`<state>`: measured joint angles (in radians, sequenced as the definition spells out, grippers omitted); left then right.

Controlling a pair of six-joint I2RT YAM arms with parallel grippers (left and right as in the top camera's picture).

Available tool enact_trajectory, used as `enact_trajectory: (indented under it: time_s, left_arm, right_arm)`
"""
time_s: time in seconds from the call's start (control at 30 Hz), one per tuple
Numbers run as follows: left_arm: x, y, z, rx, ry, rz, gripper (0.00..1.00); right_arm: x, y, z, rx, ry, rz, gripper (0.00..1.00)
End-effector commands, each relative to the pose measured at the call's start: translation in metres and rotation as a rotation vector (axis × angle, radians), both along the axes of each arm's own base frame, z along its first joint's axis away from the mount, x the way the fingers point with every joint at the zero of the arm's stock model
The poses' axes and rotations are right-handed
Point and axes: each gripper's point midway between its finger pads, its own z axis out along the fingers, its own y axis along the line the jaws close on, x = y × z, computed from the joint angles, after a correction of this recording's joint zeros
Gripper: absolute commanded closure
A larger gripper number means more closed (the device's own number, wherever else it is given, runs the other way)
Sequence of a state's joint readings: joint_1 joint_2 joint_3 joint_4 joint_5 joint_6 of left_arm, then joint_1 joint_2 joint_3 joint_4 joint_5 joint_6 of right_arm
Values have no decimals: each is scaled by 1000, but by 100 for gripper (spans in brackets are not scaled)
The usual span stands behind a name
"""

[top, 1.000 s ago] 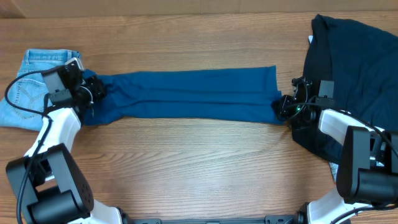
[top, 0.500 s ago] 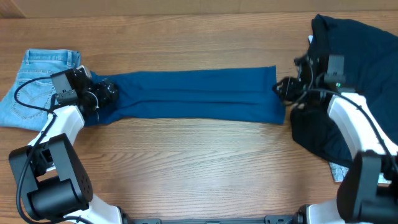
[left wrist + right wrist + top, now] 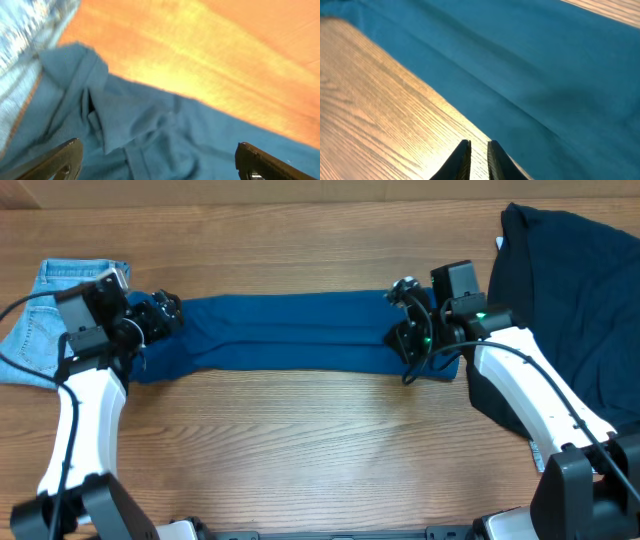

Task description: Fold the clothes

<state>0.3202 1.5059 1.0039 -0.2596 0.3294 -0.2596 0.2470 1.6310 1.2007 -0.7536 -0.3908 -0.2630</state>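
Blue jersey top [image 3: 300, 330]: mid-blue, smooth matte knit, laid out as a long narrow band running left to right across the middle of the table, with lengthwise creases. Its left end is bunched.
Jeans [image 3: 40, 320]: light-blue denim, small, flat at the far left. The top's bunched end lies just beside them.
Navy garment [image 3: 580, 290]: dark and soft, a loose heap at the far right. Its left edge is close to the top's right end.
Table [image 3: 300, 450]: wood-grain surface, warm brown.
Left gripper [image 3: 160, 313]: over the bunched left end of the top, jaws spread wide, nothing held.
Right gripper [image 3: 405, 340]: over the right part of the top, at its near edge. The overhead view does not resolve the jaws.
Left wrist view only: metal fingertips far apart at the frame's lower corners, the left gripper [image 3: 160, 167] empty. Rumpled folds and a seam of the top [image 3: 165, 135] lie below. The denim [image 3: 20, 30] is a blur at upper left and the tabletop [image 3: 200, 50] lies beyond.
Right wrist view only: the right gripper [image 3: 479, 160] has its two dark fingertips nearly together with a thin slit between them and no cloth in it. The tips are over bare wood [image 3: 370, 100], just beside the top's near edge [image 3: 545, 65]. A soft diagonal crease shows in the fabric.
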Motion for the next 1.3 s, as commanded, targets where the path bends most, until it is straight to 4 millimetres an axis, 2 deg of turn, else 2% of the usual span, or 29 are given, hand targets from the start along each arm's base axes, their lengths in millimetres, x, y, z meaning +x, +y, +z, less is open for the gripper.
enact_trajectory:
  time_s: [0.0,0.07,0.13,0.2,0.23,0.33,0.4,0.53,0.67,0.9,1.0,1.07,1.27]
  left_arm:
    - [-8,-9,19,-3,-10,-28,14]
    - [-23,-17,2,-48,79,-43,28]
    - [-40,-22,-16,-81,185,-39,65]
    - [-55,-27,-34,-110,275,-37,86]
    - [-60,-28,-42,-123,310,-37,90]
    - [-68,-30,-60,-141,366,-36,90]
    - [-69,-30,-66,-141,385,-32,86]
    - [-68,-30,-75,-148,405,-32,85]
    - [-69,-30,-78,-147,415,-38,85]
    - [-69,-30,-78,-143,414,-44,85]
    - [-70,-30,-78,-143,415,-43,85]
    - [-70,-30,-78,-143,416,-43,85]
    - [-70,-30,-78,-144,416,-43,85]
  right_arm:
    - [-4,10,1,-18,-21,52,92]
    - [-6,15,0,-22,-23,71,93]
    - [-9,19,-4,-35,-31,109,94]
    - [-11,22,-13,-71,-28,136,96]
    - [-12,24,-19,-86,-17,146,96]
    - [-22,34,-43,-110,42,199,96]
    - [-30,41,-63,-139,76,262,96]
    - [-26,38,-89,-214,94,261,96]
    - [-7,35,-90,-247,29,212,96]
    - [2,38,-87,-236,-5,197,96]
    - [15,36,-87,-245,-41,146,96]
    - [17,37,-90,-244,-43,144,96]
    - [21,34,-117,-273,-12,127,96]
